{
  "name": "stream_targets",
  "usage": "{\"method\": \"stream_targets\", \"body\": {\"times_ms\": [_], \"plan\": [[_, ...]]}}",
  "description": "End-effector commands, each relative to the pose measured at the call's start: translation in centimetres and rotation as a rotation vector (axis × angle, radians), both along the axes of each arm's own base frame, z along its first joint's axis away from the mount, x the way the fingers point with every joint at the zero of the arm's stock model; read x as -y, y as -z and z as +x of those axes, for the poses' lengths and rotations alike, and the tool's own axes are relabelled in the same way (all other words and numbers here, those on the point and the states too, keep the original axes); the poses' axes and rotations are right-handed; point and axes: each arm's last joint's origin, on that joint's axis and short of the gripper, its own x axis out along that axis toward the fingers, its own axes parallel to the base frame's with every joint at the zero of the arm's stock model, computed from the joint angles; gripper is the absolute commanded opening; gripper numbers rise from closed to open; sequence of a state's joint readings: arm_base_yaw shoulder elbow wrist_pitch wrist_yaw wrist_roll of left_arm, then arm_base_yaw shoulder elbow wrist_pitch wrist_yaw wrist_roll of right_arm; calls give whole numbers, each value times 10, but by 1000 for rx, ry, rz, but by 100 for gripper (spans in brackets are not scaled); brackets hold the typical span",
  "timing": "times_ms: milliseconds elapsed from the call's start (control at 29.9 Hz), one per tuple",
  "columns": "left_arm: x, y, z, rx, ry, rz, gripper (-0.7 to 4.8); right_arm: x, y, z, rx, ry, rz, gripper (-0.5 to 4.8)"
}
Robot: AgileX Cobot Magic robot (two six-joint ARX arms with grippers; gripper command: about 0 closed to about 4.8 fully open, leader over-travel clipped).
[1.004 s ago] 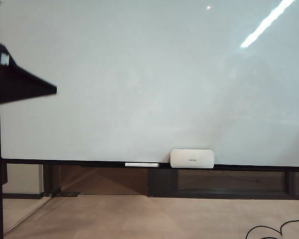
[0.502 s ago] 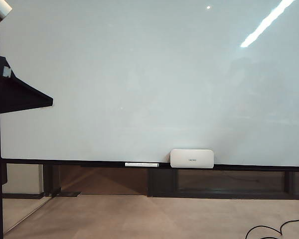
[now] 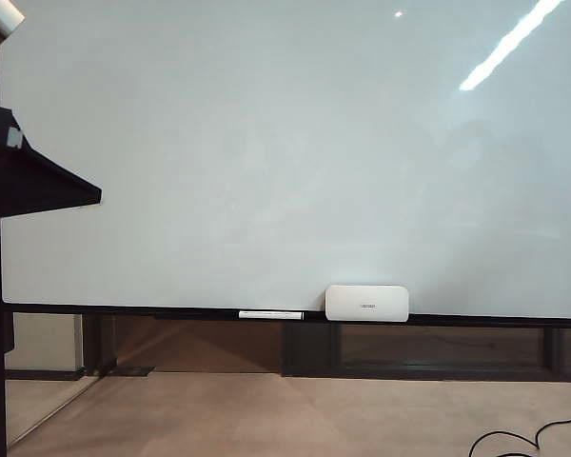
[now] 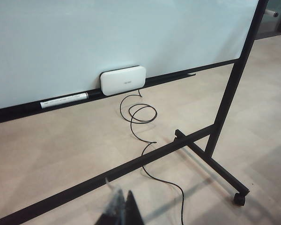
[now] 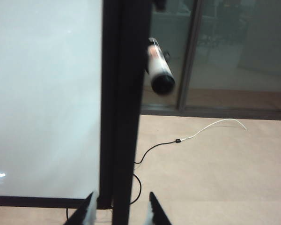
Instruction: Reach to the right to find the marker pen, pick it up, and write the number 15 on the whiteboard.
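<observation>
The whiteboard (image 3: pixel 285 152) stands on a black frame with a small wheel (image 4: pixel 239 199) on the beige floor (image 3: pixel 266 414). Along its lower edge runs a thin dark ledge (image 3: pixel 171 312). On this ledge lies a long white pen (image 3: pixel 270 314) with a dark end, and just beside it stands a white rounded eraser block (image 3: pixel 366 303), leaning on the board. A black cable (image 4: pixel 145 136) lies in loops on the floor under the eraser.
</observation>
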State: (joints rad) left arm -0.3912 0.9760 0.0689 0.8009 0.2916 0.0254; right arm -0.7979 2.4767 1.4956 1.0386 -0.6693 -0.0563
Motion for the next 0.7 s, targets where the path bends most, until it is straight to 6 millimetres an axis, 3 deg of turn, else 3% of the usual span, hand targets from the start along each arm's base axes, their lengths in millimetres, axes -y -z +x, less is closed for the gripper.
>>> {"method": "stream_targets", "body": {"times_ms": [33, 268, 402, 703], "plan": [[0, -1, 1, -2, -19, -1, -5, 8, -2, 2, 29, 7, -11, 160], [0, 0, 1, -12, -26, 0, -5, 21, -3, 7, 93, 10, -13, 165], [-1, 0, 1, -14, -44, 3, -5, 27, -6, 13, 116, 7, -11, 213], [-1, 1, 1, -17, -57, 5, -5, 33, -7, 19, 145, -1, 17, 220]]}}
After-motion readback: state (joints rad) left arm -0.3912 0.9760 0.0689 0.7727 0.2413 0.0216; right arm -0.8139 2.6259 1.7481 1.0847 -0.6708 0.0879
